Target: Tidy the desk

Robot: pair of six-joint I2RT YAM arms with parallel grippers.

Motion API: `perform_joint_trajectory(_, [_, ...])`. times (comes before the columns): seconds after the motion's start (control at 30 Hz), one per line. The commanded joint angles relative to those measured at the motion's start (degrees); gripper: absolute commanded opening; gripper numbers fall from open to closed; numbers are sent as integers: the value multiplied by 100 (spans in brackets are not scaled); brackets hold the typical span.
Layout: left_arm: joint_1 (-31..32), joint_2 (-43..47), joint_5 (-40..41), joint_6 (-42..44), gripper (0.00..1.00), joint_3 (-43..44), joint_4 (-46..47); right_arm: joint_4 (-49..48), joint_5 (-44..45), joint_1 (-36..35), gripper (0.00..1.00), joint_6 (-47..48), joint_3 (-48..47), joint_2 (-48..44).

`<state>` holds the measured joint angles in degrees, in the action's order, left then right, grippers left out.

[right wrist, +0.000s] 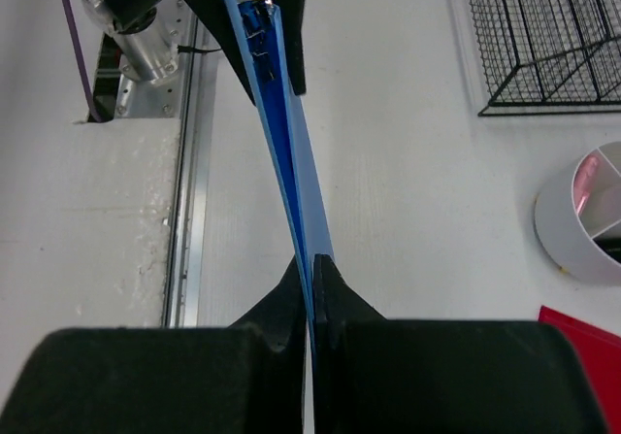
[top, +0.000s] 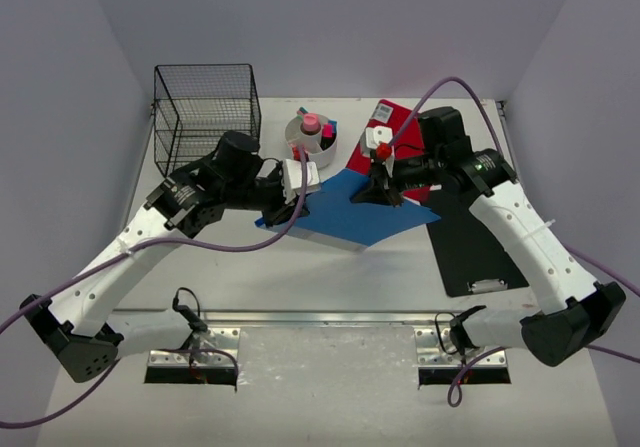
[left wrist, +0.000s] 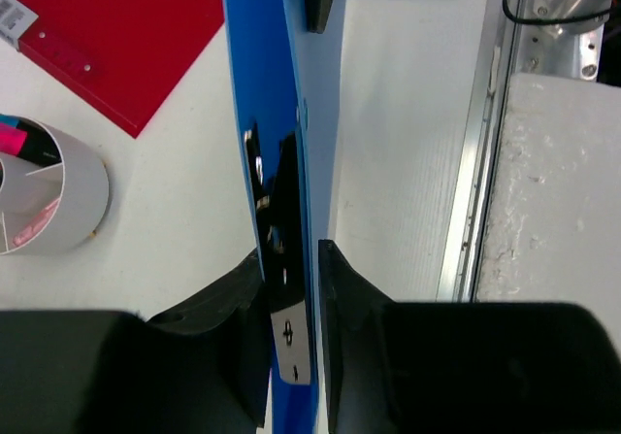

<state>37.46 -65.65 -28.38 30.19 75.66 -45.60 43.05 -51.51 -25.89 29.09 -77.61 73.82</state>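
A blue folder (top: 345, 215) with a metal clip hangs over the middle of the desk (top: 330, 277), between my two grippers. My left gripper (top: 298, 197) is at its left end. In the left wrist view the left gripper (left wrist: 291, 259) is slightly open around the folder (left wrist: 267, 84) at the clip, which lies against one finger. My right gripper (top: 383, 192) holds the right end. The right wrist view shows the right gripper (right wrist: 312, 264) pinched shut on the thin folder (right wrist: 291, 162) edge.
A black wire basket (top: 205, 112) stands at the back left. A white round pen holder (top: 312, 139) sits behind the folder, and a red folder (top: 402, 125) lies to its right. A black clipboard (top: 470, 247) lies at the right. The silver rail (top: 320, 318) runs along the front.
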Motion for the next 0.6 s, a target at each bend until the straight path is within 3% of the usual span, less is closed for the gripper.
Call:
perform_joint_trajectory(0.0, [-279, 302, -660, -638, 25, -299, 566, -831, -370, 426, 0, -923, 17, -122])
perform_joint_trajectory(0.33, [-681, 220, -1287, -830, 43, -458, 864, -1002, -746, 594, 0, -1157, 46, -149])
perform_joint_trajectory(0.57, [-679, -39, -1461, -1059, 47, -271, 1141, -1167, -896, 594, 0, -1274, 197, -191])
